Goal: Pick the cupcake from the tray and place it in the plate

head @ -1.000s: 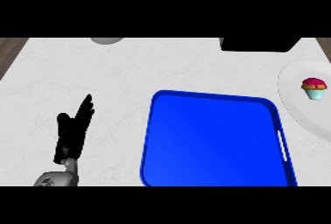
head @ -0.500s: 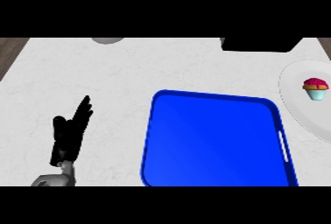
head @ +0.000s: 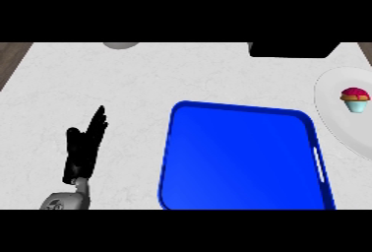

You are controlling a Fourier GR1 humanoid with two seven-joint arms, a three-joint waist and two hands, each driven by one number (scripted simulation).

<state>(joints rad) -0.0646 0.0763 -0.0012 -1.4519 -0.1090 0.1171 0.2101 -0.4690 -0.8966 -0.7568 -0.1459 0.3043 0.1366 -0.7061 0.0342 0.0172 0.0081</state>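
Cupcake point(head: 355, 99) on plate point(head: 335, 123), well apart from left-hand fingers point(head: 93, 129).

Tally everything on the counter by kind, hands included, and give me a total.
Tray: 1
Plate: 1
Cupcake: 1, on the plate
Left hand: 1
Black box at the far edge: 1
Grey round thing, cut off at the far edge: 1
Total: 6

White marbled counter point(head: 181, 74) fills the view. Brown wood floor shows beyond its far left corner. A black box point(head: 294, 49) and a grey round object point(head: 120, 45) sit at the counter's far edge.
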